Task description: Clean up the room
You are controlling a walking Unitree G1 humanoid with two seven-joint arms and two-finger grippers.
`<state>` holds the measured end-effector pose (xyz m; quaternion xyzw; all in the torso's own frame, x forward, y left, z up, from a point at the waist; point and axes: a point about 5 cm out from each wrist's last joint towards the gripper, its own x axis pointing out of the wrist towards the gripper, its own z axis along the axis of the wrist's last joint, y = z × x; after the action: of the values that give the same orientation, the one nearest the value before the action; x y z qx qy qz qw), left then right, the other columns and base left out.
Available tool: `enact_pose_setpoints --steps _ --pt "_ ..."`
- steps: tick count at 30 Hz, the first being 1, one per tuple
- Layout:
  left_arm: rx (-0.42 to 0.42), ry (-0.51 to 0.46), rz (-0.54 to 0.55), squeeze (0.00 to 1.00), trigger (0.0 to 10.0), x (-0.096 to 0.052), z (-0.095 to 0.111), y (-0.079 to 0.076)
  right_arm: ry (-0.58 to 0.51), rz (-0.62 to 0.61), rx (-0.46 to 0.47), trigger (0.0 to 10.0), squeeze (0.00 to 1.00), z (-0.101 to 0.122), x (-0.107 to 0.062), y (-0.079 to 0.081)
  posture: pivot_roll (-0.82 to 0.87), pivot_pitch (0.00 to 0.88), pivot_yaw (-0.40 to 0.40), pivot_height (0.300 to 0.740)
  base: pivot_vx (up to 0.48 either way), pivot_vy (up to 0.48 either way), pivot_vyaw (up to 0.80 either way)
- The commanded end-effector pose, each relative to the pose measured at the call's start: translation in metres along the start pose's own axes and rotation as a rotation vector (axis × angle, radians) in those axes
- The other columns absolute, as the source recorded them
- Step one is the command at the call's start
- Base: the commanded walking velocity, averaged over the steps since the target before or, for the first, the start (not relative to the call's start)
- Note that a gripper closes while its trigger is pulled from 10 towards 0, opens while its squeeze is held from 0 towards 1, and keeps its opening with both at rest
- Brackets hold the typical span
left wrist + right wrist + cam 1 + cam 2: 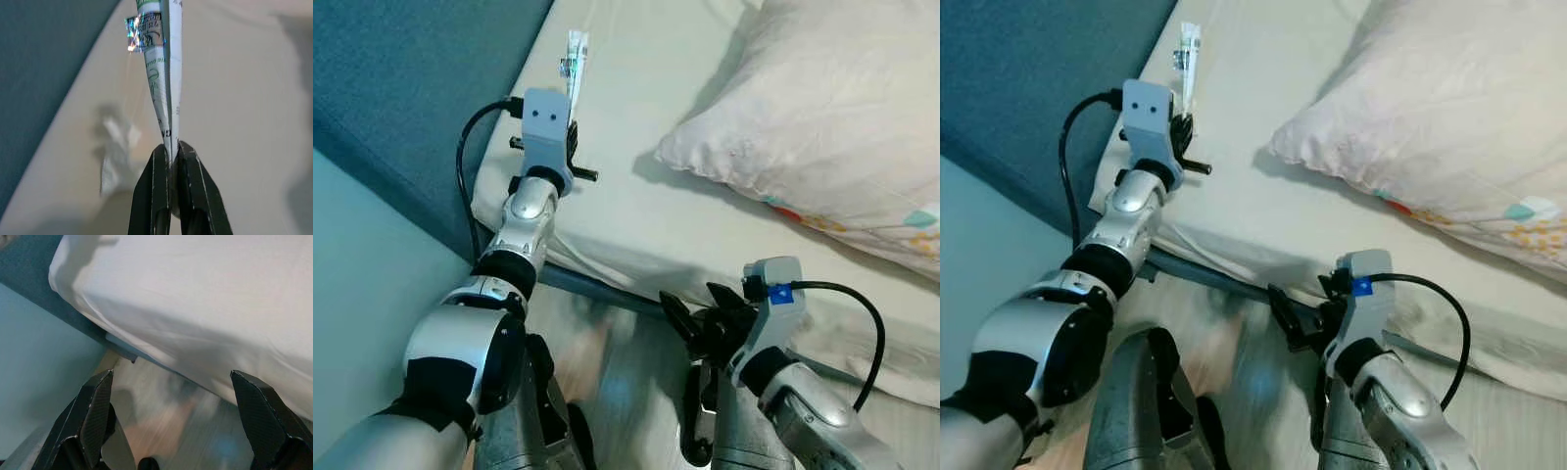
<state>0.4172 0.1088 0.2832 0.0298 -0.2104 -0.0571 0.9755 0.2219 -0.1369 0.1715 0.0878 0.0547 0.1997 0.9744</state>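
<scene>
Upper left of the frame, our left gripper [171, 149] pinched a thin printed wrapper [164, 73], perhaps foil, above the bed [646, 196]; its slim edge could slip. Our right gripper [171, 426] hung spread.

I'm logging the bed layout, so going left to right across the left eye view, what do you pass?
Blue headboard → left gripper pinching a thin wrapper over the white mattress → pillow. The right gripper hangs open lower down, before the bed edge.
</scene>
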Motion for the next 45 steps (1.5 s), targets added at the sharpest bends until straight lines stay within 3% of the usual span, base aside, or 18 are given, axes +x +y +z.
enact_pose_setpoints --steps 1,2,5,13,18,24,25,26,41,42,43,44,45 --pt "-0.013 0.013 0.022 0.0 8.4 0.004 0.004 0.002 0.02 0.004 0.013 10.0 0.0 -0.003 -0.006 0.004 -0.3 0.518 0.122 0.49 0.0 0.0 0.0" --pt "0.007 -0.003 0.047 0.0 9.6 0.01 0.016 0.005 0.024 -0.003 0.017 10.0 0.0 -0.004 -0.009 0.004 -0.3 0.528 0.12 0.49 0.0 0.0 0.0" --pt "0.031 -0.002 0.066 0.0 10.0 0.014 0.022 0.009 0.028 -0.007 0.021 10.0 0.0 -0.005 -0.011 0.004 -0.29 0.543 0.123 0.49 0.0 0.0 0.0" --pt "0.092 0.055 0.082 0.0 10.0 0.015 0.019 0.013 0.035 -0.007 0.036 10.0 0.0 -0.005 -0.016 0.011 -0.3 0.586 0.117 0.49 0.0 0.0 0.0" --pt "0.152 0.126 0.088 0.0 10.0 0.011 0.007 0.01 0.047 -0.013 0.048 10.0 0.0 -0.005 -0.024 0.016 -0.33 0.626 0.12 0.49 0.0 0.0 0.0" --pt "0.109 0.171 0.118 0.04 10.0 0.012 0.004 0.011 0.046 -0.031 0.055 10.0 0.0 -0.002 -0.033 0.021 -0.35 0.649 0.125 0.49 0.0 0.0 0.0" --pt "0.107 0.172 0.124 0.58 10.0 0.012 0.005 0.012 0.043 -0.035 0.058 10.0 0.0 -0.001 -0.035 0.022 -0.36 0.665 0.127 0.49 0.0 0.0 0.0" --pt "0.117 0.17 0.13 1.0 10.0 0.013 0.006 0.011 0.043 -0.043 0.06 10.0 0.0 0.0 -0.038 0.023 -0.37 0.674 0.125 0.49 0.0 0.0 0.0" --pt "0.153 0.16 0.2 1.0 10.0 0.014 0.012 0.025 0.057 -0.056 0.068 10.0 0.0 0.0 -0.035 0.02 -0.34 0.685 0.126 0.49 0.0 0.0 0.0" --pt "0.156 0.161 0.21 0.88 10.0 0.013 0.011 0.029 0.049 -0.056 0.063 10.0 0.0 0.002 -0.033 0.018 -0.33 0.657 0.133 0.49 0.0 0.0 0.0" --pt "0.156 0.161 0.21 0.88 10.0 0.013 0.011 0.029 0.049 -0.056 0.063 10.0 0.0 0.002 -0.033 0.018 -0.33 0.657 0.133 0.49 0.0 0.0 0.0" --pt "0.144 0.157 0.223 0.0 10.0 0.013 0.011 0.034 0.034 -0.054 0.061 10.0 0.0 0.005 -0.028 0.016 -0.31 0.629 0.142 0.49 0.0 0.0 0.0" --pt "0.144 0.157 0.223 0.0 10.0 0.013 0.011 0.034 0.034 -0.054 0.061 10.0 0.0 0.005 -0.028 0.016 -0.31 0.629 0.142 0.49 0.0 0.0 0.0"
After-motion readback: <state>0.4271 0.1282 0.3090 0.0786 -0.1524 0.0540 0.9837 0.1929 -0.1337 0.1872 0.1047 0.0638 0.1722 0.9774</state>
